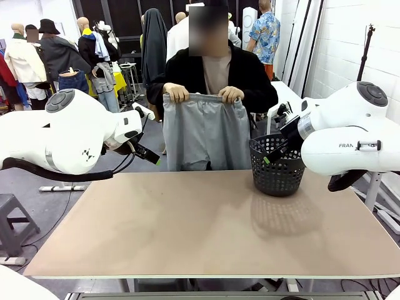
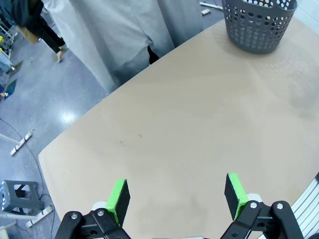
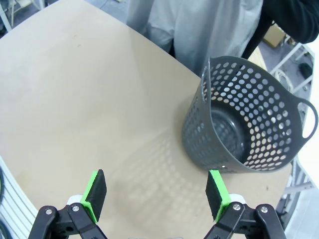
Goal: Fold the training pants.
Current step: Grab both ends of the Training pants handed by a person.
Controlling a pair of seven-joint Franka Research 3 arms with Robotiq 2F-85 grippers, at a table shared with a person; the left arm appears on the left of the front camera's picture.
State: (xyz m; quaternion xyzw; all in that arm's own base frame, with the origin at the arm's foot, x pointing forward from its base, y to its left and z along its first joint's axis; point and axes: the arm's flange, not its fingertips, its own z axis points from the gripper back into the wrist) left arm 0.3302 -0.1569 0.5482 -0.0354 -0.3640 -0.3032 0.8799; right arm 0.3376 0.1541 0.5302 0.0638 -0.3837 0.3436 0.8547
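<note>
The person at the far side holds the light grey training pants [image 1: 205, 134] up by the waistband with both hands [image 1: 177, 93]; the legs hang down behind the table's far edge. In the wrist views the same pants [image 2: 114, 35] [image 3: 199, 25] hang beyond the table. My left gripper [image 1: 145, 153] hovers at the left, above the table's far left corner, open with nothing between its green pads [image 2: 118, 196]. My right gripper [image 1: 275, 153] hangs at the right by the basket, open and empty [image 3: 155, 191].
A black perforated basket [image 1: 277, 164] [image 3: 244, 124] [image 2: 258, 22] stands empty on the table's far right. The tan tabletop [image 1: 206, 219] is bare in the middle and front. A grey stool [image 1: 9, 222] sits on the floor at the left.
</note>
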